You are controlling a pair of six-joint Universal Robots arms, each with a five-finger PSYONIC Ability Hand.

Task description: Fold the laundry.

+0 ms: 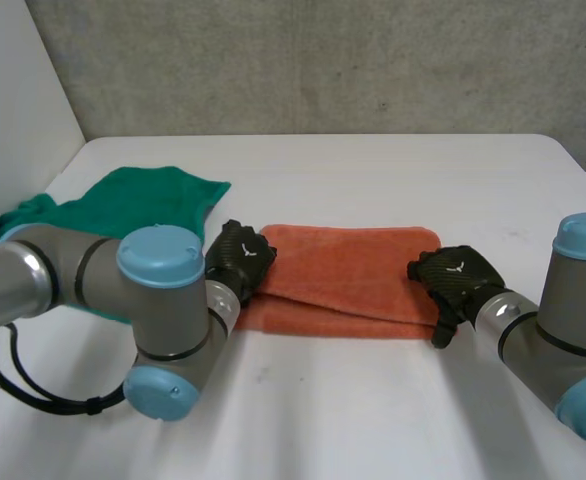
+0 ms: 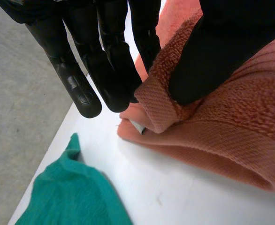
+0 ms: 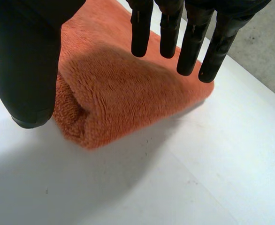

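Working at the two short ends of the orange towel [image 1: 348, 275], the robot looks to be between folds. The towel lies at the centre of the frame on the white table [image 1: 373, 400], already doubled lengthways, with two layers showing along its near edge.

The left hand [image 1: 238, 258] sits at the towel's left end. In its wrist view the thumb [image 2: 222, 51] presses on the hem and the straight fingers [image 2: 107, 70] stand close against the raised corner, so the corner looks pinched between them.

The right hand [image 1: 455, 278] is at the right end. Its fingers [image 3: 191, 42] are straight and spread above the pile, its thumb [image 3: 25, 70] is beside the folded end, and it grips nothing.

The next move probably calls for the right hand to close on its own end, so that one end can be carried over the other with the layers kept square.

A green cloth [image 1: 143, 205] waits at the upper left, partly covered by the left arm. That arm also hides the towel's near left corner. A small pale scrap under the pinched corner is too small to identify.
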